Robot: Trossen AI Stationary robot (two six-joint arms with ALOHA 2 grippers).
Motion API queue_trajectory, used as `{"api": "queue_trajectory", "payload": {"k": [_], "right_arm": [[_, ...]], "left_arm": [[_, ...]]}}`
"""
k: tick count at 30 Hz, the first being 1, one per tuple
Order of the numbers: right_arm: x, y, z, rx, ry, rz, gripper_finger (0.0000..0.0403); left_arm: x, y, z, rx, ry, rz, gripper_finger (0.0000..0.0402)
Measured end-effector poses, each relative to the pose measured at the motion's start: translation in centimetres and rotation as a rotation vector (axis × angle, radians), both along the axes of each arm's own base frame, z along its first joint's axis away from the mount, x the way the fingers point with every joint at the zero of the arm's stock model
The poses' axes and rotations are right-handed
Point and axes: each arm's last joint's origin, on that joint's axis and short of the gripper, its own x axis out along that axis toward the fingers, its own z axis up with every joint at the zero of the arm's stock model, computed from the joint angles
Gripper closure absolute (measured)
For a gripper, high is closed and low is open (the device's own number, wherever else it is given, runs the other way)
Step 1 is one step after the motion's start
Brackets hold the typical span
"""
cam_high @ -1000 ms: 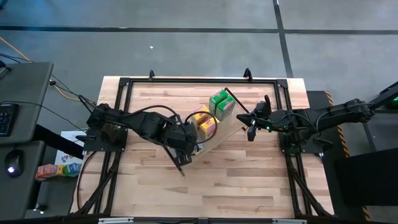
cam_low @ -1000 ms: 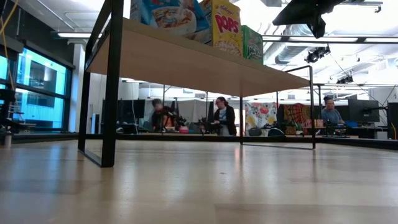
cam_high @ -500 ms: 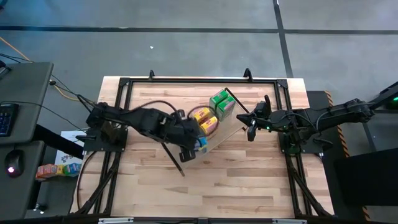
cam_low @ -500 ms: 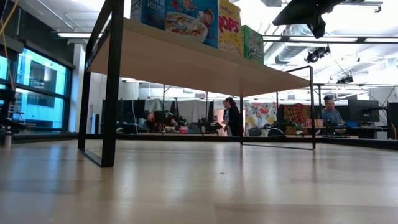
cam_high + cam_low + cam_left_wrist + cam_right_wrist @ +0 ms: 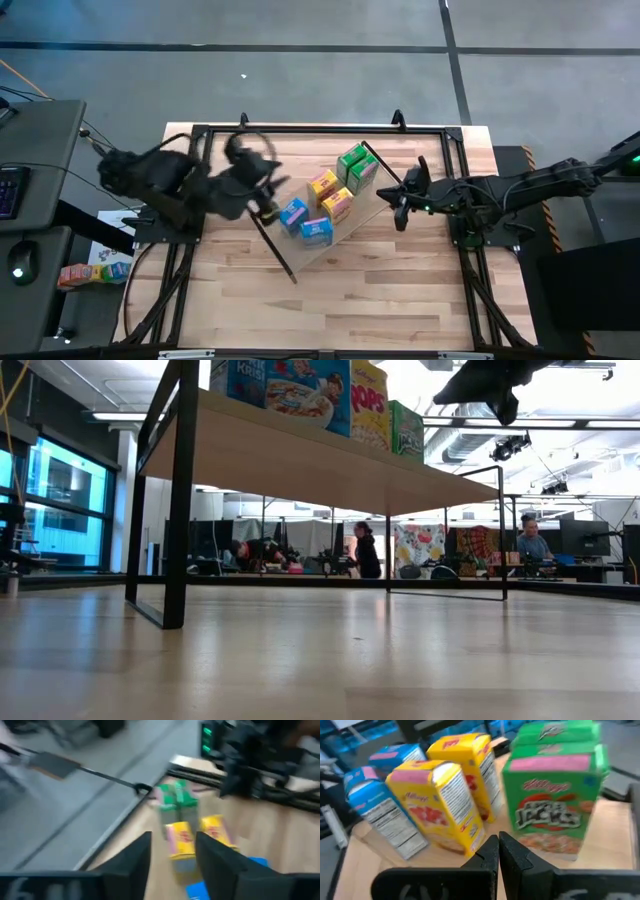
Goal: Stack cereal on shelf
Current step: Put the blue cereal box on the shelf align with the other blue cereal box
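Observation:
The shelf lies slantwise across the table's middle, a light-wood board with thin dark end panels; the low view shows the shelf from beneath. On it stand two green cereal boxes, two yellow boxes and two blue boxes, all upright on their bases. My left gripper is open, left of the blue boxes and apart from them; in its own view the left gripper faces the yellow boxes. My right gripper is shut beside the shelf's right end, and in its view the right gripper faces a green box.
A black metal frame runs round the tabletop. Bare planks stretch along the near side. Left of the table are a desk with a keyboard and coloured items. People sit in the room beyond.
My left arm has pulled back from over the shelf toward the table's left edge, leaving the blue boxes uncovered and upright on the board. In the low view the nearest blue box has gone from tilted to standing straight.

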Motion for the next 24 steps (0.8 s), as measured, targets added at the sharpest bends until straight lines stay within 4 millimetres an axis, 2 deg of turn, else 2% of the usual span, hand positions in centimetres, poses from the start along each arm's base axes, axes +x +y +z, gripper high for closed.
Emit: {"api": "queue_trajectory", "payload": {"k": [3, 5, 7, 12, 17, 20, 24], "right_arm": [[0.4, 0.2, -0.1, 0.021, -0.003, 0.05, 0.0402], [0.4, 0.3, 0.0, 0.028, -0.009, 0.08, 0.0402], [0.3, 0.4, 0.3, 0.037, -0.018, 0.1, 0.0402], [-0.4, 0.5, 3.1, 0.06, -0.034, 0.144, 0.0402], [0.4, 2.2, 5.7, 0.111, 0.061, 0.26, 0.0403], [2.2, 4.5, 5.5, 0.133, 0.213, 0.351, 0.0403], [5.1, 8.5, 3.6, 0.058, 0.381, 0.452, 0.0403]], "left_arm": [[-2.2, -0.5, -0.8, 0.028, -0.072, 0.091, 0.0316], [-3.7, -0.8, -2.0, 0.012, -0.115, 0.13, 0.0366], [-5.2, -1.0, -3.4, -0.029, -0.16, 0.158, 0.0391], [-7.6, -1.3, -6.6, -0.135, -0.257, 0.156, 0.0396], [-8.3, -1.4, -8.5, -0.182, -0.324, 0.121, 0.0399], [-8.4, -1.3, -8.9, -0.187, -0.342, 0.11, 0.0401], [-8.7, -1.1, -8.7, -0.187, -0.348, 0.11, 0.0401]]}}
